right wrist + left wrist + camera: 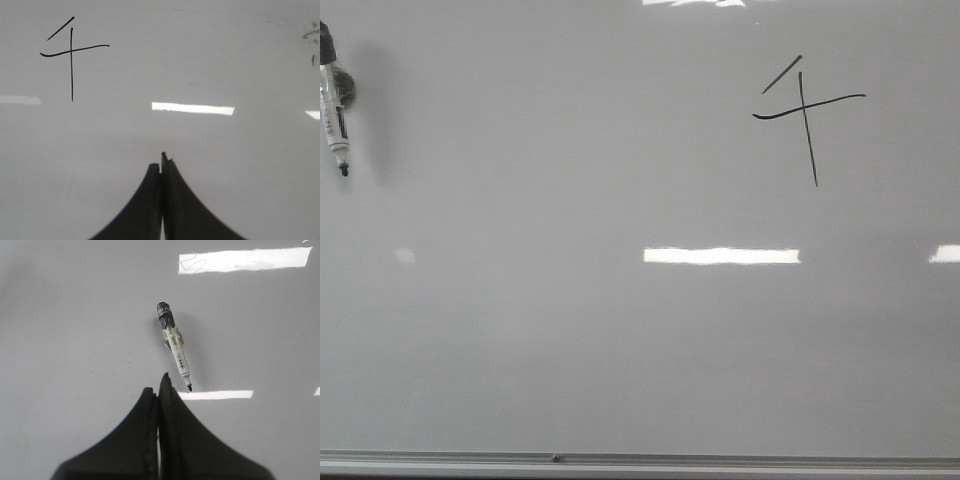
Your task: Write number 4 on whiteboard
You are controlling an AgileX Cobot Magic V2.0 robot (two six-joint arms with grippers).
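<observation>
The whiteboard (620, 340) fills the front view, pale grey and glossy. The number 4 (807, 112) is drawn in thin black strokes at its upper right; it also shows in the right wrist view (71, 52). A white-barrelled marker (334, 100) lies on the board at the far left, its tip uncapped; the left wrist view shows it too (174, 345). My left gripper (158, 390) is shut and empty, well back from the board. My right gripper (161, 162) is shut and empty, away from the 4. Neither gripper shows in the front view.
The board's grey metal bottom edge (640, 463) runs along the front. Bright light reflections (721, 255) lie across the middle of the board. Faint smudge marks (310, 35) sit at one edge in the right wrist view.
</observation>
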